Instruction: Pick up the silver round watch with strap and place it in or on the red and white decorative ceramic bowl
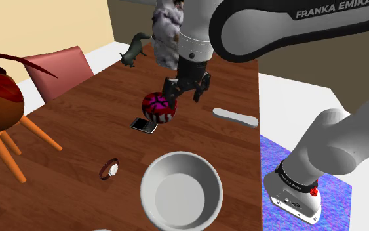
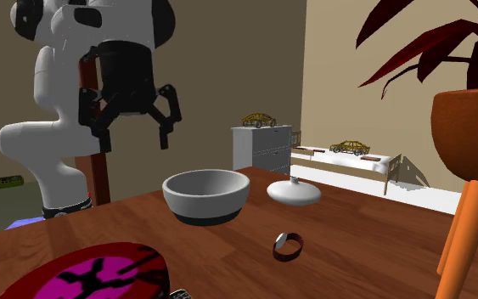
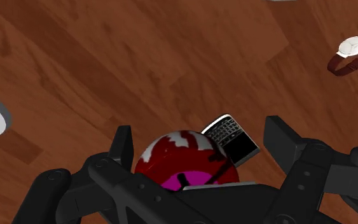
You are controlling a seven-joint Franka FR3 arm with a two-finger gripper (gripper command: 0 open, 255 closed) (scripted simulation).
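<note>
The black gripper (image 1: 185,93) hangs wide open and empty over the round bowl (image 1: 158,107), patterned in red, white and magenta, on a glossy wood-grain table (image 1: 78,131). The watch (image 1: 111,168), a pale round face on a dark red strap, lies well apart from it, near a large plain grey bowl (image 1: 151,172). The wrist view picks out the keypad of a flat black phone (image 3: 233,137) just beside the patterned bowl. The second exterior view shows the strap curled into a loop.
</note>
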